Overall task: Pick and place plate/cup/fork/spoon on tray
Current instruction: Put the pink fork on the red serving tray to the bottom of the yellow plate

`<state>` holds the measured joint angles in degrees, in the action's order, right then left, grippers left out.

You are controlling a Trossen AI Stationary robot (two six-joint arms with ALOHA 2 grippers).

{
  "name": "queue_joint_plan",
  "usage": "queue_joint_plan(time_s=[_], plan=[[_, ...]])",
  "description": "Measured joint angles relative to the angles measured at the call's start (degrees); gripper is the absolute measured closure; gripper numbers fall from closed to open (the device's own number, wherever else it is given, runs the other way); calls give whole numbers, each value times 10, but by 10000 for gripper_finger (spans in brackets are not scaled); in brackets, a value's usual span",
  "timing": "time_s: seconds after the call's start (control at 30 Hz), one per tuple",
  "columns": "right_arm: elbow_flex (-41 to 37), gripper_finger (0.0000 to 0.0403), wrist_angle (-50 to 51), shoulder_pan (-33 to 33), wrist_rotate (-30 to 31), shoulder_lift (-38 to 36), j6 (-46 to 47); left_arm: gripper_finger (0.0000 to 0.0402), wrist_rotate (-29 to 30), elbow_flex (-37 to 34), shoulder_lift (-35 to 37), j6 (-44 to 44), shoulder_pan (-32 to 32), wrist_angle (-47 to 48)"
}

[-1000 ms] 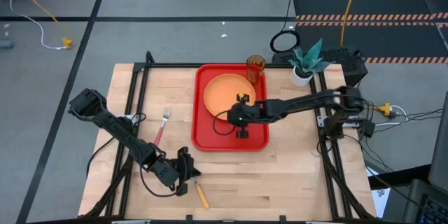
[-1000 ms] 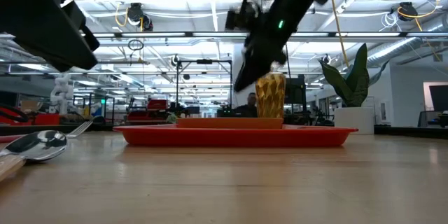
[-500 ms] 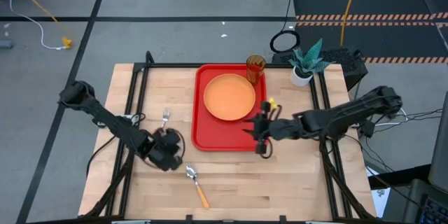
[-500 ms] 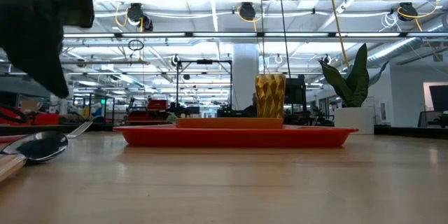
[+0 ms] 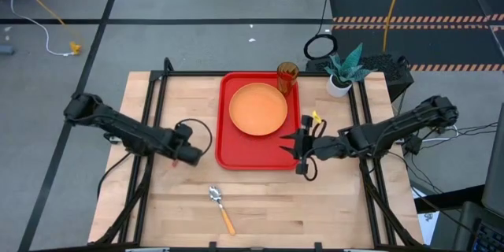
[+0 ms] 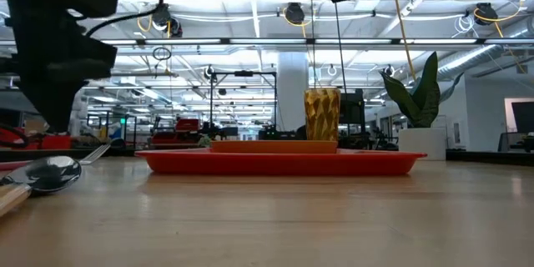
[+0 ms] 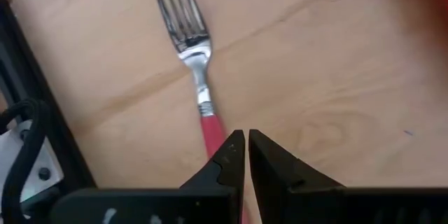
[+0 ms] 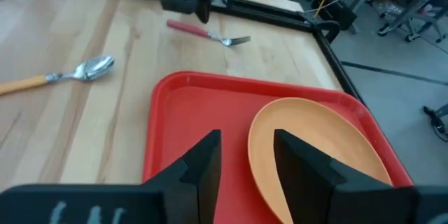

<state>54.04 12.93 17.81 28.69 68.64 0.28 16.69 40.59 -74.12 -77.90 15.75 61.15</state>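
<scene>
The fork (image 7: 199, 77) lies flat on the wood left of the tray, tines toward the far edge. My left gripper (image 7: 246, 147) (image 5: 189, 154) hovers shut just above its pink-red handle (image 7: 212, 131) and touches nothing. My right gripper (image 8: 245, 157) (image 5: 298, 146) is open and empty over the tray's right rim. The orange plate (image 5: 258, 109) lies in the red tray (image 5: 236, 153). The amber cup (image 5: 287, 76) stands upright in the tray's far right corner. The spoon (image 5: 220, 207) lies near the front edge, orange handle toward that edge.
A white pot with a teal plant (image 5: 341, 75) stands at the table's far right, beside the cup. Black frame rails (image 5: 153, 106) run along the table's left and right sides. Bare wood lies between the tray and the spoon.
My left gripper has gone from beside the spoon near the front edge toward the far edge and now stands over the fork. My right gripper has drawn back from over the plate toward the table's right, to the tray's right rim.
</scene>
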Motion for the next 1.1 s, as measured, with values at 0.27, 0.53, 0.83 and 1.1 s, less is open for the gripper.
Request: queue_joint_plan(time_s=[0.27,0.53,0.83,1.1], plan=[[0,277,9,4,-2,0,-10,311,-22,-32,0,40,-50,-4],[0,277,9,4,-2,0,-10,231,-23,-66,0,48,-61,-32],[0,277,9,3,-2,0,-9,220,-21,-101,0,59,-61,-98],[0,277,15,3,-2,0,-10,220,-23,-116,2,65,-61,-128]])
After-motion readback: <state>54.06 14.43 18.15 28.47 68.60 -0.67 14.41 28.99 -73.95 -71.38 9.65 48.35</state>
